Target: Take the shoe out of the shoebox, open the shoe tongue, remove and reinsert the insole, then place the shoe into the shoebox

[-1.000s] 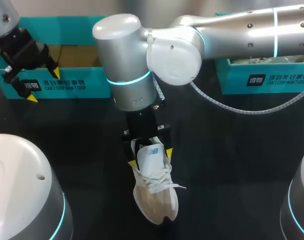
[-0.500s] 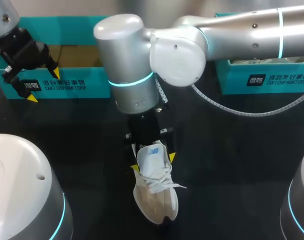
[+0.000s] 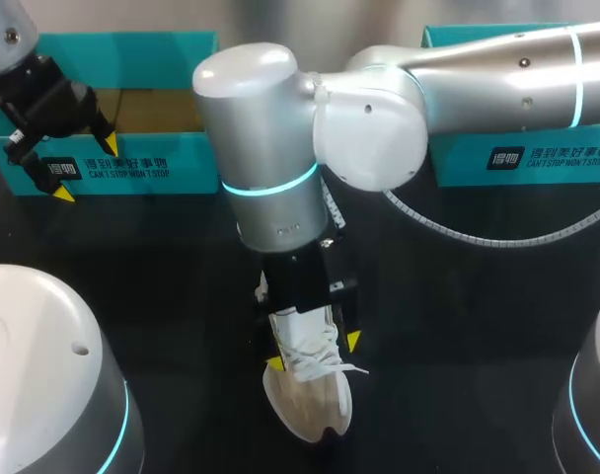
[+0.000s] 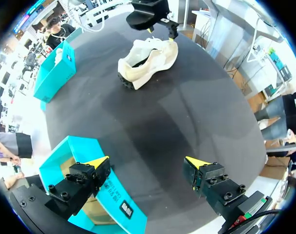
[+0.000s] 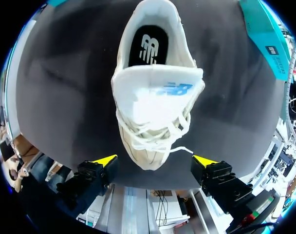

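Black surface (image 3: 458, 326), with two teal boxes at the back: shoebox (image 3: 142, 163) on the left, second box (image 3: 537, 156) on the right. White shoe (image 3: 308, 400) is out on the surface, laces up, near the front middle, well apart from both boxes. Right pincer (image 5: 155, 161) is over it, fingers wide apart either side of the laced part, no contact visible. Tongue (image 5: 155, 92) stands up, insole (image 5: 147, 46) is inside. Left pincer (image 4: 148, 162) is also wide apart, holding nothing, at the shoebox's front wall.

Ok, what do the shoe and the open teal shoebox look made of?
Shoe: soft off-white fabric or mesh, matte, with woven laces; exact textile unclear. Open shoebox: likely cardboard, printed teal outside, plain brown inside.
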Controlling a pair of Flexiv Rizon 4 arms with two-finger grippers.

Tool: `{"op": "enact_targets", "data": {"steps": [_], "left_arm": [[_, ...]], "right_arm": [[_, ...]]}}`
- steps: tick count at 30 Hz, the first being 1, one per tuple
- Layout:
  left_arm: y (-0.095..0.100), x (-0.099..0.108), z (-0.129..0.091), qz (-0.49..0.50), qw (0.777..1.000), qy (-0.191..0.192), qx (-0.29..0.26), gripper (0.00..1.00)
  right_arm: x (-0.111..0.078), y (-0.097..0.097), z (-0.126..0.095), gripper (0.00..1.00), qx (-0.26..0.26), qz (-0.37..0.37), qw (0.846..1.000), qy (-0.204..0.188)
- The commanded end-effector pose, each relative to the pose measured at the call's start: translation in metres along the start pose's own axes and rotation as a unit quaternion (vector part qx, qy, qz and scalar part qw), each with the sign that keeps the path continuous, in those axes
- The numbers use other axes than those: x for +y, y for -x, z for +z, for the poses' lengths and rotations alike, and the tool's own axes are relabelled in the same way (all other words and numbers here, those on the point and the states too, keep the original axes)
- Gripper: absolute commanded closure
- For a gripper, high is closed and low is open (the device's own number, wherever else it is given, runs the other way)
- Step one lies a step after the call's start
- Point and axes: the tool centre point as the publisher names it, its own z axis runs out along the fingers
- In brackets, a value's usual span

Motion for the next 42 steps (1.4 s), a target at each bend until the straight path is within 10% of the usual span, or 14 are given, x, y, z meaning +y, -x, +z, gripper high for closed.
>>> {"op": "enact_targets", "data": {"steps": [1,2,4,6,14,42], "left_arm": [[-0.001,0.000,-0.001,0.000,1.000,0.001,0.000,0.00],[-0.001,0.000,-0.001,0.000,1.000,0.001,0.000,0.00],[-0.001,0.000,-0.001,0.000,1.000,0.001,0.000,0.00],[-0.001,0.000,-0.001,0.000,1.000,0.001,0.000,0.00],[-0.001,0.000,-0.001,0.000,1.000,0.001,0.000,0.00],[-0.001,0.000,-0.001,0.000,1.000,0.001,0.000,0.00]], "right_arm": [[-0.010,0.007,-0.001,0.00,0.000,-0.001,1.000,0.012],[-0.011,0.008,-0.002,0.01,-0.003,-0.003,1.000,0.014],[-0.013,0.008,-0.003,0.52,-0.009,-0.005,1.000,0.016],[-0.017,0.009,-0.004,0.76,-0.010,-0.005,1.000,0.021],[-0.035,0.015,-0.002,0.99,-0.004,-0.005,0.999,0.031],[0.017,0.009,-0.017,0.79,-0.014,-0.067,0.996,0.064]]}}
